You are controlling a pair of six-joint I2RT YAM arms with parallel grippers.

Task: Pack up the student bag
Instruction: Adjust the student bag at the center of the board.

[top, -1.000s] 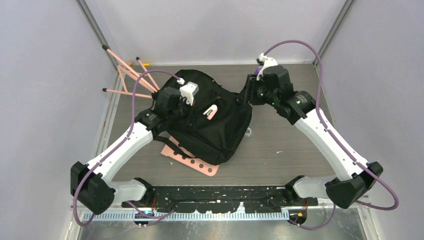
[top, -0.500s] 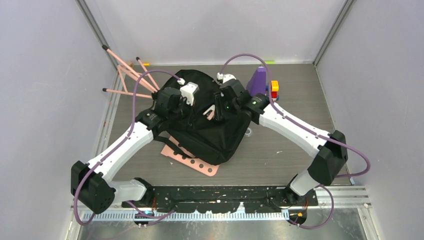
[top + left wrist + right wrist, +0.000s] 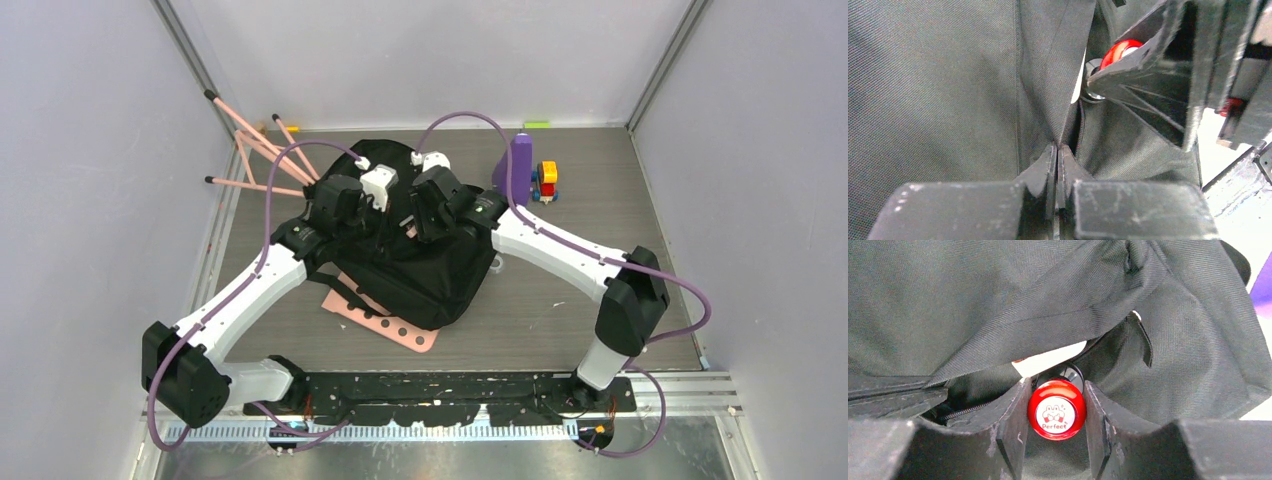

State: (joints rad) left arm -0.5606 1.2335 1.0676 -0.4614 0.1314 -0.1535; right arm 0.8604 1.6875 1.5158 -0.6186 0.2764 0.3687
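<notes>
When seen from right wrist: red cap (image 3: 1056, 412) pinched by right gripper (image 3: 1055, 390) at student bag (image 3: 998, 300) mouth.
Left wrist: cloth pinched by left gripper (image 3: 1057, 150).
Arms: bent over bag.

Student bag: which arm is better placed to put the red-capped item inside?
Right. The right gripper holds the red-capped item at the open zipper of the student bag; the left gripper is shut on its fabric edge.
</notes>
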